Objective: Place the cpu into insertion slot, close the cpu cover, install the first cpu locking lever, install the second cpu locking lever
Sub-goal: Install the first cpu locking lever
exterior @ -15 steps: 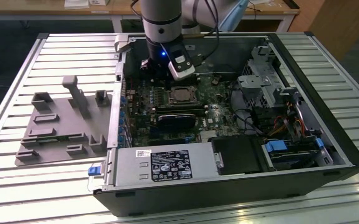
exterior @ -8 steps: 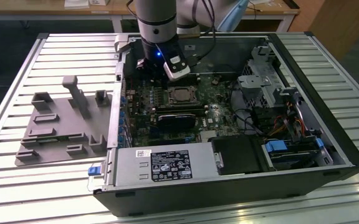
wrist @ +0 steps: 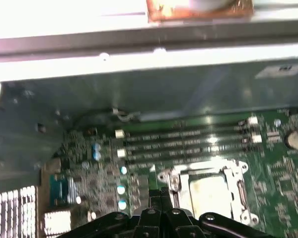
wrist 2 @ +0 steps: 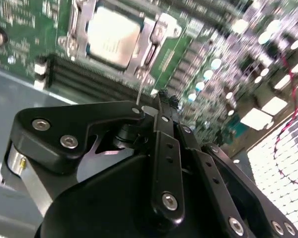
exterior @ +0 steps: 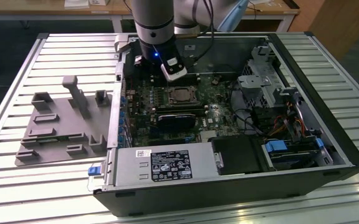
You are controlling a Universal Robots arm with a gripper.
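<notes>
You're looking at one computer case (exterior: 229,193), one cpu (wrist 2: 111,37), one cpu cover (wrist 2: 156,44), and one grey fixture plate (exterior: 52,140).

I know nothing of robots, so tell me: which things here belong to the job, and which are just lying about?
Job: dull silver-grey square cpu, seated in the silver-rimmed insertion slot; thin silver frame cpu cover; black gripper, fingers shut.
Lying about: grey moulded fixture tray; silver labelled power supply box; black rectangular card.
</notes>
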